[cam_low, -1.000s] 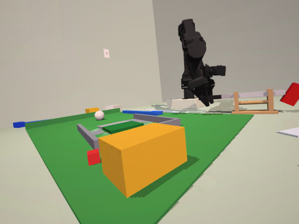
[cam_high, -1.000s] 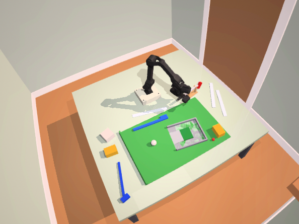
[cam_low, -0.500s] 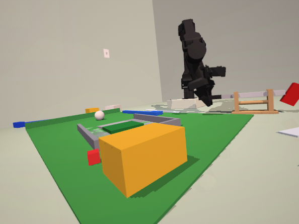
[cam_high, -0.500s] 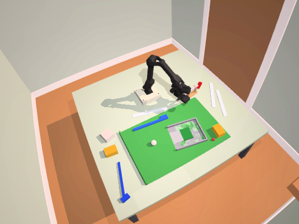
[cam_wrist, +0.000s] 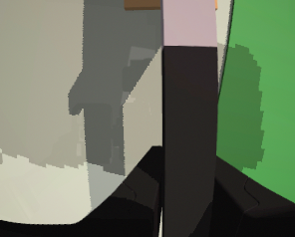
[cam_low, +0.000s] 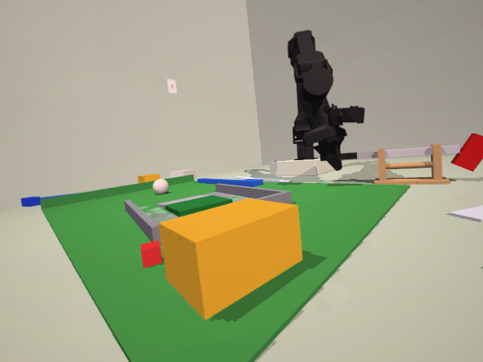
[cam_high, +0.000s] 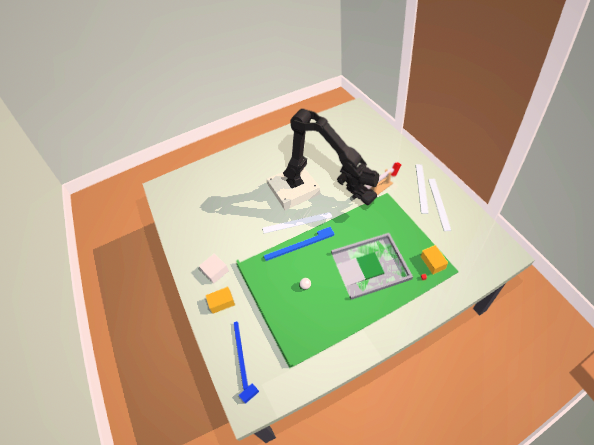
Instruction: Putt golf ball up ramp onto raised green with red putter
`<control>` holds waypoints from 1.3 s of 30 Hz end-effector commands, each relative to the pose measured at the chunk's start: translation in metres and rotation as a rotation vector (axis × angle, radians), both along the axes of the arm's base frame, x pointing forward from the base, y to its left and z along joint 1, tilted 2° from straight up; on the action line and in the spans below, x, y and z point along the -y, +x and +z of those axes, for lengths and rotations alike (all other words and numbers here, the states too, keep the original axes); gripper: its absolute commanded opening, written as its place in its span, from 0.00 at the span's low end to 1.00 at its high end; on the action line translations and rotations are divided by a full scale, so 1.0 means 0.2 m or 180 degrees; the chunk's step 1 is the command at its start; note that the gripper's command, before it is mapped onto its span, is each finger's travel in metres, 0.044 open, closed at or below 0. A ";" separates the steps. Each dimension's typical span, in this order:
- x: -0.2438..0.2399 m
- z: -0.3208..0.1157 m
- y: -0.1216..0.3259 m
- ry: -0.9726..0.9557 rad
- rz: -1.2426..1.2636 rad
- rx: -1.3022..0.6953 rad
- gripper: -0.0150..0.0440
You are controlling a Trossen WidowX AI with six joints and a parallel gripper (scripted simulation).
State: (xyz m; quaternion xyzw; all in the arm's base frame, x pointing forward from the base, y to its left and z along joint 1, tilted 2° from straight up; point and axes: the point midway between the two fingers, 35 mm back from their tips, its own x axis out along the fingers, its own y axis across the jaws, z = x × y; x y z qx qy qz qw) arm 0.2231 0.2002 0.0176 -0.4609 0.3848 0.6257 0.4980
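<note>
The red putter (cam_high: 396, 169) (cam_low: 471, 152) (cam_wrist: 190, 22) has a red head, a pale shaft and a black grip. Its shaft lies across a wooden stand (cam_high: 384, 187) (cam_low: 412, 181). My gripper (cam_high: 368, 197) (cam_low: 338, 163) (cam_wrist: 175, 154) is shut on the black grip, beside the stand. The white golf ball (cam_high: 305, 283) (cam_low: 160, 186) rests on the green mat (cam_high: 320, 329) (cam_low: 97, 268). The pale ramp (cam_high: 351, 271) rises toward the dark raised green (cam_high: 370, 265) (cam_low: 199, 205), with grey walls around the far sides. The fingertips are partly hidden in the exterior view.
A blue bar-shaped club (cam_high: 299, 245) (cam_low: 230, 181) lies at the mat's arm-side edge. An orange block (cam_high: 434, 259) (cam_low: 244, 247) and a red cube (cam_high: 424, 277) (cam_low: 151, 254) stand behind the raised green. Another blue club (cam_high: 241, 356) lies left of the mat.
</note>
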 end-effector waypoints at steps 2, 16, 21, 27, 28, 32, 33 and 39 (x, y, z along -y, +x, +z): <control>-0.02 0.12 0.02 0.0028 0.0009 0.0032 0.25; 0.00 0.49 0.01 0.0027 0.0009 0.0029 0.25; 0.06 0.45 0.06 -0.0045 -0.0232 0.0018 0.25; 0.19 0.44 0.15 -0.0143 -0.0781 -0.0033 0.25; 0.21 0.44 0.17 -0.0156 -0.0862 -0.0038 0.25; 0.31 0.45 0.24 -0.0208 -0.1188 -0.0057 0.25; 0.33 0.45 0.25 -0.0220 -0.1270 -0.0062 0.25; 0.49 0.46 0.34 -0.0295 -0.1759 -0.0095 0.25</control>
